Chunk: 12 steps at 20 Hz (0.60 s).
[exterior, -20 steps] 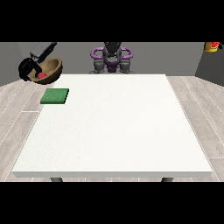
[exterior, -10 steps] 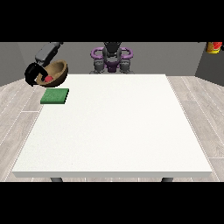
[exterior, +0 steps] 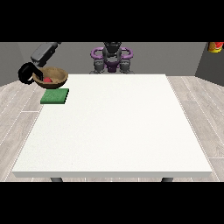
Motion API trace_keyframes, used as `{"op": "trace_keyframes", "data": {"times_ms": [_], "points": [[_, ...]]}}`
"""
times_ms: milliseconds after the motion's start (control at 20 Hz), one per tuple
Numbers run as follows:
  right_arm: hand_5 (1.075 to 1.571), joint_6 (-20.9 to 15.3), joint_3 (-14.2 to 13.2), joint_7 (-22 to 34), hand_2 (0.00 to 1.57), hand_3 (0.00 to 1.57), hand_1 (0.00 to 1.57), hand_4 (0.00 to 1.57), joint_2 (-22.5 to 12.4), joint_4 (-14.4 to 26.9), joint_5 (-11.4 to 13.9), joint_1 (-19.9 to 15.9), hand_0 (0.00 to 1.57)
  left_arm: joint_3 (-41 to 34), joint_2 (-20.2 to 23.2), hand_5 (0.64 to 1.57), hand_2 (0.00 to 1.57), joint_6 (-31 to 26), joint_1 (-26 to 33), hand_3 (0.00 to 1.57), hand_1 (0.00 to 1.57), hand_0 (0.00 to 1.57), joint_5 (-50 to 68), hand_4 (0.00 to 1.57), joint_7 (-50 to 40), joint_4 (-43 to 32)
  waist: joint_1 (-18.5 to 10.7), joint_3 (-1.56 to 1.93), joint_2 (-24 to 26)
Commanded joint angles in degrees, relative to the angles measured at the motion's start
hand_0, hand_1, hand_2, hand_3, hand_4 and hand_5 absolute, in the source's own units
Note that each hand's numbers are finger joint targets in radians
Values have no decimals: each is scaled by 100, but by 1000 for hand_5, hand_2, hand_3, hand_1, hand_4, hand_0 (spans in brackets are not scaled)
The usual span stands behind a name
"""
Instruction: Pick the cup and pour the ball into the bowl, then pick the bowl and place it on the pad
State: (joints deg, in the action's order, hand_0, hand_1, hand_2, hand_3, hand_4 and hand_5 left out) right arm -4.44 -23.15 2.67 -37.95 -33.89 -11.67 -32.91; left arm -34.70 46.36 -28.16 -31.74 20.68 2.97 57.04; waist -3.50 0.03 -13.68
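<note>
A brown wooden bowl (exterior: 51, 77) hangs in the air at the table's far left corner, roughly level, with a red ball (exterior: 47, 80) inside it. The black hand at the view's left (exterior: 27, 72) is shut on the bowl's left rim, and its grey forearm (exterior: 43, 52) slants up to the right. The green pad (exterior: 55, 96) lies flat on the white table (exterior: 113, 127) just below and in front of the bowl. The cup shows at the top right. No hand shows at the view's right.
The robot's torso (exterior: 111, 57) with purple rings stands behind the table's far edge. The red and yellow cup (exterior: 215, 47) sits at the top right, off the table. Grey plank floor surrounds the table.
The hand has carried the bowl down and a little rightward, toward the pad's far side. The bowl, tilted before, now sits nearly level.
</note>
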Motion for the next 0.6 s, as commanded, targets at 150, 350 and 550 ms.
{"op": "trace_keyframes", "data": {"times_ms": [150,350,550], "points": [[1532,-179,-167,-294,1413,835,1463,0,277,2,-197,-126,1463,-167,404,1563,0,-207,54,0,0,0,-3,1185,444,-491,47,-3,-305],[1534,-427,-123,-489,1376,670,1434,0,434,115,-126,-228,1434,-72,333,1565,0,-201,70,0,0,0,59,1191,414,-377,-77,-2,-265],[1509,-372,-113,-387,1103,1043,931,162,75,326,-32,-515,931,-34,367,1567,0,-155,-5,0,0,0,123,1193,350,-148,-280,0,-452]]}}
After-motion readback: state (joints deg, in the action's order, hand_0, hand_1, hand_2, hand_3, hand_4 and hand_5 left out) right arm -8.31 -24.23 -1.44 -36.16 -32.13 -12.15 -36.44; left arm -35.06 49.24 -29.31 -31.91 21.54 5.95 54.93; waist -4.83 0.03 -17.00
